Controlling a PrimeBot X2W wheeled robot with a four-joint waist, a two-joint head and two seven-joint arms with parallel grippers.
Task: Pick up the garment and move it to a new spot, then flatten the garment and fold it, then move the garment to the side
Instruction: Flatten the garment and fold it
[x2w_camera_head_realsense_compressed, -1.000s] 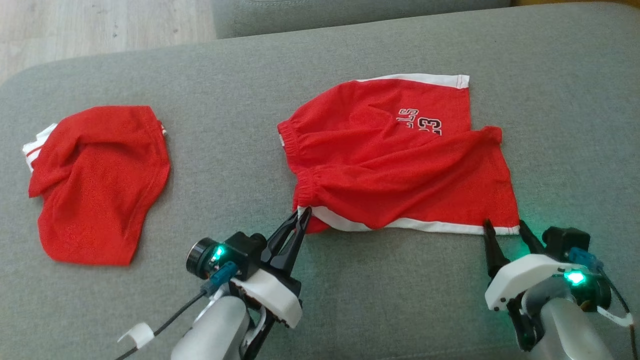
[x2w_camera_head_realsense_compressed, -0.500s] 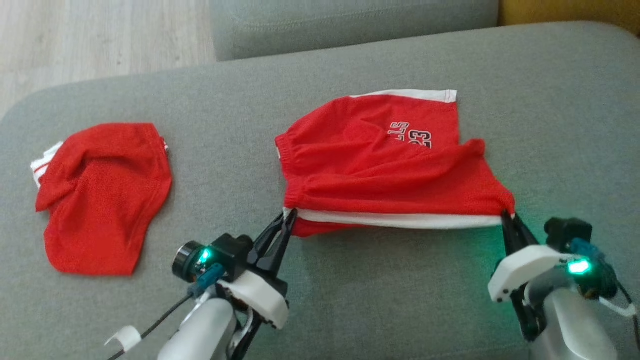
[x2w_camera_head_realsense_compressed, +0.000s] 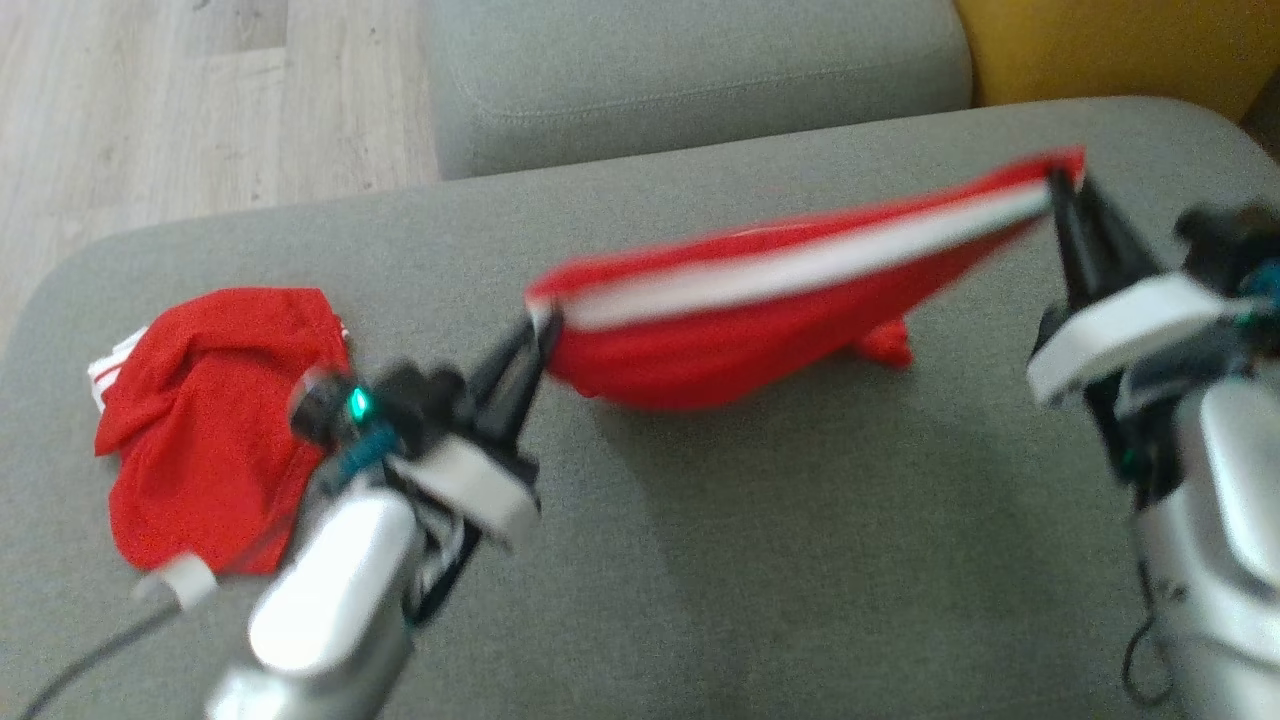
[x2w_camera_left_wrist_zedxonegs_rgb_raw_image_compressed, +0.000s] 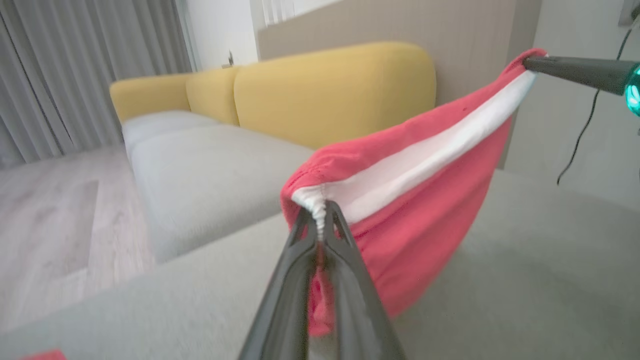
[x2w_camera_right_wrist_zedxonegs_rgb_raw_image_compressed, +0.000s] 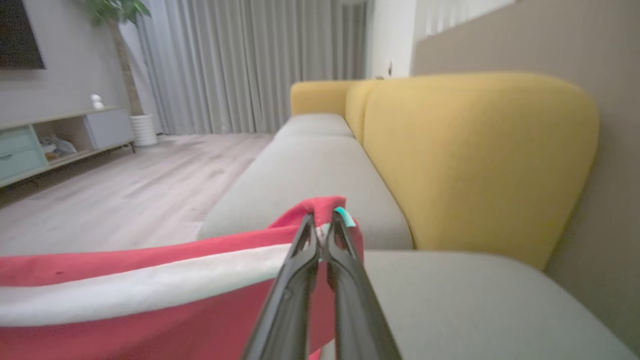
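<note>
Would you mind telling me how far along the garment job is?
Done: the grasp. The left gripper and right gripper are each shut on an end of the red shorts, at the white-striped edge. In hand: the pick-up and move, with the shorts stretched between them, that edge raised above the grey cushion. Left: setting them down, flattening, folding and moving them aside. A second red garment lies at the cushion's left.

My left tool (x2w_camera_left_wrist_zedxonegs_rgb_raw_image_compressed: 320, 222) pinches the gathered, white-banded edge of the red shorts (x2w_camera_left_wrist_zedxonegs_rgb_raw_image_compressed: 425, 215), which sag above the grey cushion (x2w_camera_left_wrist_zedxonegs_rgb_raw_image_compressed: 525, 280). My right tool (x2w_camera_left_wrist_zedxonegs_rgb_raw_image_compressed: 531, 63) grips their far corner at upper right, with a yellow sofa back (x2w_camera_left_wrist_zedxonegs_rgb_raw_image_compressed: 330, 90) behind.
</note>
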